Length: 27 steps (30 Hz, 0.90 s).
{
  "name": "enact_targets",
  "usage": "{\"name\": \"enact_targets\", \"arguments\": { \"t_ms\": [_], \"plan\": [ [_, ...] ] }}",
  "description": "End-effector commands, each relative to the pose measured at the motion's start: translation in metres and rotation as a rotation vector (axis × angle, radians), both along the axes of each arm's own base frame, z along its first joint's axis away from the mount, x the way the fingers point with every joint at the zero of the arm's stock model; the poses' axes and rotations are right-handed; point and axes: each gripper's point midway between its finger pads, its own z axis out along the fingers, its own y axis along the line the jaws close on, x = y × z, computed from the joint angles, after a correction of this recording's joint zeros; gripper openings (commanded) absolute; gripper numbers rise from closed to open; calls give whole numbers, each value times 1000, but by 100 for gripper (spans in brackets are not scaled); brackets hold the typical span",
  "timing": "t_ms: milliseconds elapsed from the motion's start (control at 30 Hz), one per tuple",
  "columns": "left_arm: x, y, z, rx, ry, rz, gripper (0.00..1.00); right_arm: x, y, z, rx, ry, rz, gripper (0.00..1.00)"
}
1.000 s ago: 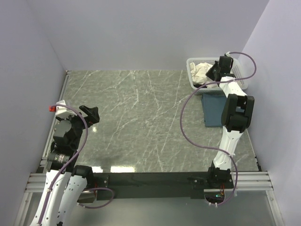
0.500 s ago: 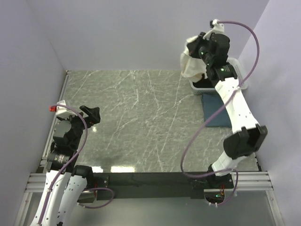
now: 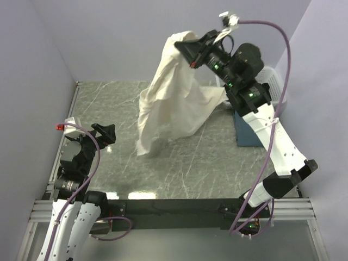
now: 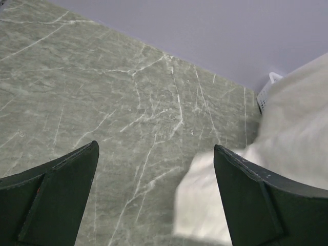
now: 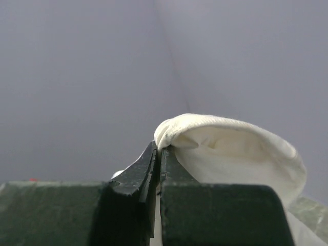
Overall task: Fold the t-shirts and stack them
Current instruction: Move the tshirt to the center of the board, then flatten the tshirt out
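- Top view: the right gripper (image 3: 184, 44) hoists the cream t-shirt (image 3: 168, 103) high over the table (image 3: 109, 103). The arm hides most of the basket (image 3: 274, 81) and the slate-blue t-shirt's (image 3: 247, 130) edge.
- Left wrist: the left gripper (image 4: 155, 148) is spread wide and empty. The cream cloth is cut off at the right.
- Right wrist: the fingers are pressed together, pinching a cream fold. The rest is out of frame.

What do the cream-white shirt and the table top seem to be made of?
Cream-white t-shirt: soft matte cloth, probably cotton knit; it hangs in loose folds from the right gripper, shut on its edge. Table top: grey-green stone look, pale veins, slight sheen; real marble or printed laminate, I cannot tell.
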Motion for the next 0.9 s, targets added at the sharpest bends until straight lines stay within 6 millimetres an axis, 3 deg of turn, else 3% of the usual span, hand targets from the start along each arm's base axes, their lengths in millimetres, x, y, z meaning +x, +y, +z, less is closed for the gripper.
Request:
{"name": "enact_targets", "arguments": {
  "t_ms": [0,33,67,133,167,200,233,267,300,333,400,500,533,567,633,667,733,767,800,833,867],
  "plan": [
    [-4,-7,19,-30,-41,-37,99,9,11,-21,49,43,-2,0],
    [-4,-8,16,-30,-32,-42,99,21,16,-43,51,119,-5,0],
    [-3,-12,10,-33,-13,-59,99,32,22,-78,19,202,-19,0],
    [-2,-15,5,-40,9,-75,99,55,19,-124,14,335,-106,0],
    [0,-17,1,-46,27,-83,99,65,13,-165,-26,435,-165,0],
    [1,-19,-2,-48,38,-91,99,75,5,-186,-41,487,-225,0],
    [1,-22,-6,-51,54,-106,99,91,-6,-216,-46,566,-313,9],
    [3,-24,-12,-58,80,-116,99,100,-24,-246,-89,664,-383,26],
    [3,-29,-18,-63,101,-137,99,107,-33,-264,-115,721,-421,56],
    [4,-31,-23,-65,117,-150,99,116,-40,-292,-166,783,-466,65],
    [8,-38,-36,-75,171,-178,99,116,-50,-306,-231,834,-469,75],
    [12,-53,-59,-96,271,-251,99,102,-51,-317,-305,808,-421,76],
    [11,-62,-66,-110,303,-301,99,95,-53,-312,-314,788,-412,76],
    [13,-67,-81,-123,364,-320,99,86,-55,-329,-342,817,-402,76],
    [11,-78,-99,-133,438,-370,97,73,-60,-336,-366,816,-396,74],
    [11,-84,-115,-132,500,-389,97,60,-58,-358,-399,849,-364,74],
    [1,-102,-132,-91,572,-440,96,43,-59,-370,-414,862,-332,73],
    [4,-100,-145,-44,612,-396,96,30,-62,-394,-438,903,-320,73],
    [-7,-114,-152,3,645,-431,96,21,-61,-402,-438,922,-294,72],
    [-8,-114,-159,37,666,-411,95,13,-62,-404,-434,921,-279,71],
    [-7,-111,-168,70,692,-372,93,1,-66,-424,-451,954,-273,71]
  ]
}}
